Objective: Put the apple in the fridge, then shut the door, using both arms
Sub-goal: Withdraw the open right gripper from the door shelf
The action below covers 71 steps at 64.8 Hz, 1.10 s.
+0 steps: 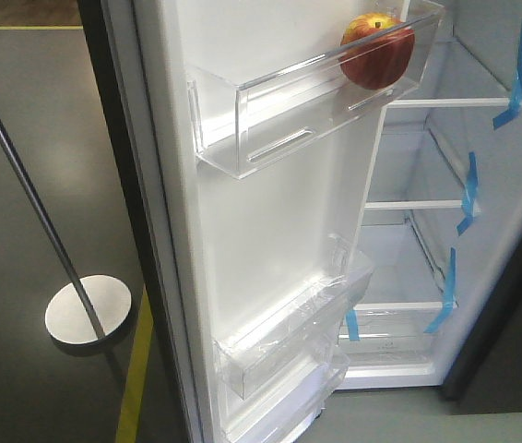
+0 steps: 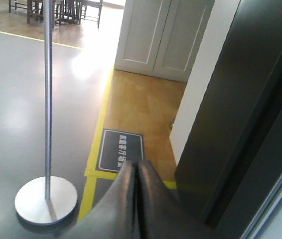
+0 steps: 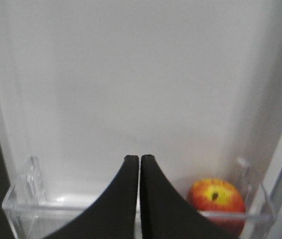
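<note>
The red apple [image 1: 377,51] with a yellow patch sits in the upper clear bin [image 1: 270,111] on the inside of the open fridge door [image 1: 270,231]. The fridge [image 1: 436,212] interior shows white shelves with blue tape strips. In the right wrist view my right gripper [image 3: 139,158] is shut with nothing in it, in front of the bin and left of the apple [image 3: 215,198]. In the left wrist view my left gripper [image 2: 137,163] is shut and empty, outside next to the door's dark grey outer face [image 2: 240,114]. Neither gripper shows in the front view.
A metal pole on a round base [image 1: 88,309] stands on the grey floor left of the door, seen too as the pole stand [image 2: 46,199]. Yellow floor tape [image 1: 136,369] runs beside it. A white panelled cabinet [image 2: 156,35] stands behind, and lower door bins [image 1: 279,346] hang below.
</note>
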Motion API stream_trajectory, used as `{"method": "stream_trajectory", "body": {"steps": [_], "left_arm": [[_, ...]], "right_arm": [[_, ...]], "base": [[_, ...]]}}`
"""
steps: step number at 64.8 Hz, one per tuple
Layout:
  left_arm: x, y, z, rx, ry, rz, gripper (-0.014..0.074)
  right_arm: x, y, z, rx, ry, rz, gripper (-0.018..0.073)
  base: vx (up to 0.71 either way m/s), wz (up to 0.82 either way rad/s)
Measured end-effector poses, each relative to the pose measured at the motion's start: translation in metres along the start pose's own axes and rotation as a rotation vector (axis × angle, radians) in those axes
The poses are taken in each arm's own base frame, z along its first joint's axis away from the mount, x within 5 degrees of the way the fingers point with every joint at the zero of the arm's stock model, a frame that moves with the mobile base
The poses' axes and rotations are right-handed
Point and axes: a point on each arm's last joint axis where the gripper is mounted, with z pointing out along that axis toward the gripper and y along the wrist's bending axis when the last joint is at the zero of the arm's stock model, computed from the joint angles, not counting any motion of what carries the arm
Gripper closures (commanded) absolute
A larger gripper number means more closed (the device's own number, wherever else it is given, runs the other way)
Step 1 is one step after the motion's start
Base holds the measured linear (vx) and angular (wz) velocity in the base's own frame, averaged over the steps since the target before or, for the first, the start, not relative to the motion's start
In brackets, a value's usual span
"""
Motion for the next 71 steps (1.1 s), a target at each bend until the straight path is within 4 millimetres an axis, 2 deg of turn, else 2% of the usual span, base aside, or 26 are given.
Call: {"method": "stream_trajectory", "body": {"steps": [4,7,13,16,20,21,26,35,43,51,59,71], "left_arm": [[-0.001,-0.001,0.0,0.012,-0.014,-0.032,0.0603],[-0.002,-0.002,0.0,0.02,-0.022,-0.06,0.0603],[-0.004,-0.004,0.0,0.044,-0.044,-0.142,0.0603],[-0.006,-0.005,0.0,0.063,-0.062,-0.217,0.0603],[-0.008,-0.006,-0.001,0.084,-0.08,-0.313,0.0603],[-0.009,-0.007,-0.001,0.09,-0.086,-0.344,0.0603],[-0.011,-0.008,-0.001,0.108,-0.098,-0.443,0.0603],[-0.014,-0.008,-0.001,0.131,-0.125,-0.586,0.0603],[-0.018,-0.007,-0.002,0.151,-0.161,-0.755,0.0603],[-0.026,-0.009,-0.005,0.192,-0.172,-0.99,0.0603],[-0.053,-0.018,-0.016,0.277,-0.227,-1.087,0.0603],[-0.105,-0.032,-0.045,0.408,-0.384,-1.099,0.0603]], "right_arm": [[0.024,0.004,-0.003,0.01,0.056,0.038,0.0564],[0.032,0.01,-0.012,0.024,0.055,0.043,0.0564],[0.064,0.021,-0.024,0.051,0.09,0.08,0.0564],[0.074,0.031,-0.037,0.067,0.079,0.077,0.0564],[0.096,0.039,-0.046,0.079,0.099,0.093,0.0564],[0.106,0.042,-0.048,0.083,0.114,0.1,0.0564],[0.127,0.055,-0.063,0.097,0.118,0.093,0.0564],[0.166,0.071,-0.08,0.107,0.144,0.096,0.0564],[0.181,0.084,-0.093,0.111,0.122,0.08,0.0564],[0.183,0.092,-0.103,0.117,0.085,0.05,0.0564],[0.183,0.095,-0.107,0.12,0.068,0.038,0.0564],[0.183,0.095,-0.107,0.119,0.069,0.038,0.0564]], "base": [[0.0,0.0],[0.0,0.0],[0.0,0.0],[0.0,0.0],[0.0,0.0],[0.0,0.0],[0.0,0.0],[0.0,0.0],[0.0,0.0],[0.0,0.0],[0.0,0.0],[0.0,0.0]]}}
